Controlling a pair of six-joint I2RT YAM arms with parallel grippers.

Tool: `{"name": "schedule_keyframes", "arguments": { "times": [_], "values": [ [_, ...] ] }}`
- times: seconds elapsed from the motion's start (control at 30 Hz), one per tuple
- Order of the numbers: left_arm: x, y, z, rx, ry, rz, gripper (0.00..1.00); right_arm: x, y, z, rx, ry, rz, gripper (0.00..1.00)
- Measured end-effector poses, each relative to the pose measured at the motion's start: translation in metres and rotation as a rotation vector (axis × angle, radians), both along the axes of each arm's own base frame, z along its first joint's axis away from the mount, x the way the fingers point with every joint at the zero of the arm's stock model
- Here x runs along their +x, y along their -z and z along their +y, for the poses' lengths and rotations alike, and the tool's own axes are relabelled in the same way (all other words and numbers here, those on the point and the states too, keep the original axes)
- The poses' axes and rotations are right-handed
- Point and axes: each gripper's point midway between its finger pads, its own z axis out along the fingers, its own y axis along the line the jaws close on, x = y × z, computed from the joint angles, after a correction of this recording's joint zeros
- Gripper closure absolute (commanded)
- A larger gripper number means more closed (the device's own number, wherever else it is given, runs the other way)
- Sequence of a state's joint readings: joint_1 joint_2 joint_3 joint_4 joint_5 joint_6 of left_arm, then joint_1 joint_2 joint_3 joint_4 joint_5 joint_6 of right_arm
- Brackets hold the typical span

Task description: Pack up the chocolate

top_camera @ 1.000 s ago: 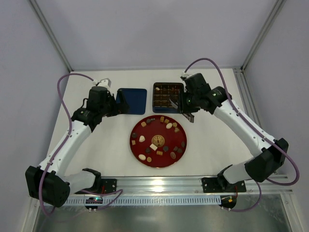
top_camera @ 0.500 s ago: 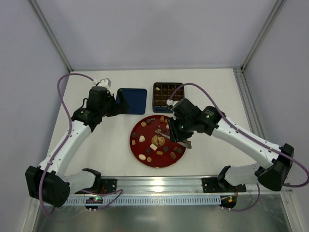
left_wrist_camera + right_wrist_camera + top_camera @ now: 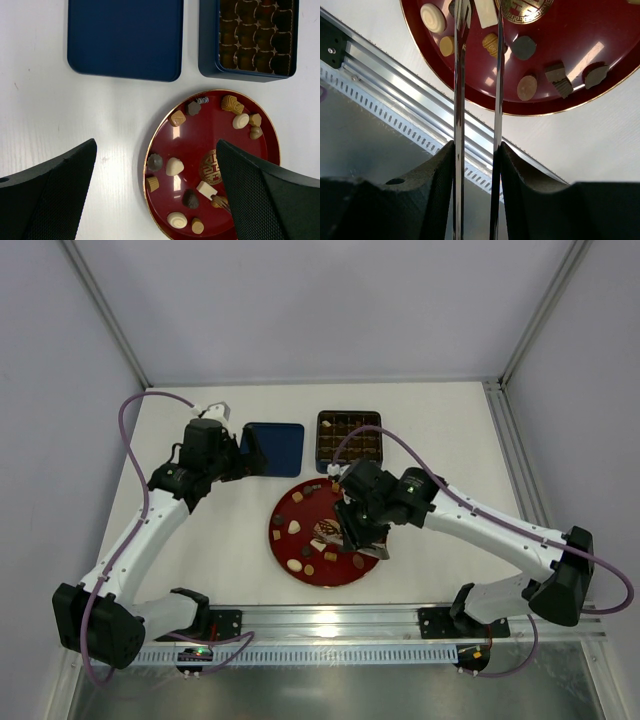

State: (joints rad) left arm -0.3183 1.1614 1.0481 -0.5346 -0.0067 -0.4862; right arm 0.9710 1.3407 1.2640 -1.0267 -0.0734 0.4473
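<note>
Several chocolates (image 3: pixel 294 527), dark, light brown and cream, lie scattered on the round red plate (image 3: pixel 276 530). My right gripper (image 3: pixel 357 528) is shut on metal tongs (image 3: pixel 458 100) and hangs over the plate's near middle. In the right wrist view the two blades run up over the plate (image 3: pixel 580 30). A cream square piece (image 3: pixel 485 11) lies between their tips and a ridged light-brown piece (image 3: pixel 491 44) lies beside the right blade. I cannot tell whether the blades touch either piece. My left gripper (image 3: pixel 247 453) is open and empty, above the table left of the plate (image 3: pixel 220 125).
The square dark-blue tin (image 3: pixel 348 435) with its gridded insert stands behind the plate, some cells holding chocolates. Its blue lid (image 3: pixel 272 448) lies flat to the left of it. A metal rail (image 3: pixel 330 625) runs along the table's near edge.
My right arm has swung from over the tin down to the plate, carrying the tongs. The left arm has not moved.
</note>
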Motion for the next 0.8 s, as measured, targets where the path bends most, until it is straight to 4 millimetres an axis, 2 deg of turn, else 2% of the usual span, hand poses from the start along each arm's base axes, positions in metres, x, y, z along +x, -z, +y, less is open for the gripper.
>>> {"name": "schedule_keyframes", "arguments": {
  "times": [0.53, 0.8],
  "values": [
    [0.000, 0.000, 0.000, 0.000, 0.000, 0.000, 0.00, -0.013, 0.018, 0.008, -0.065, -0.056, 0.034, 0.58],
    [0.000, 0.000, 0.000, 0.000, 0.000, 0.000, 0.00, -0.011, 0.026, 0.008, -0.100, -0.056, 0.033, 0.58]
  ]
}}
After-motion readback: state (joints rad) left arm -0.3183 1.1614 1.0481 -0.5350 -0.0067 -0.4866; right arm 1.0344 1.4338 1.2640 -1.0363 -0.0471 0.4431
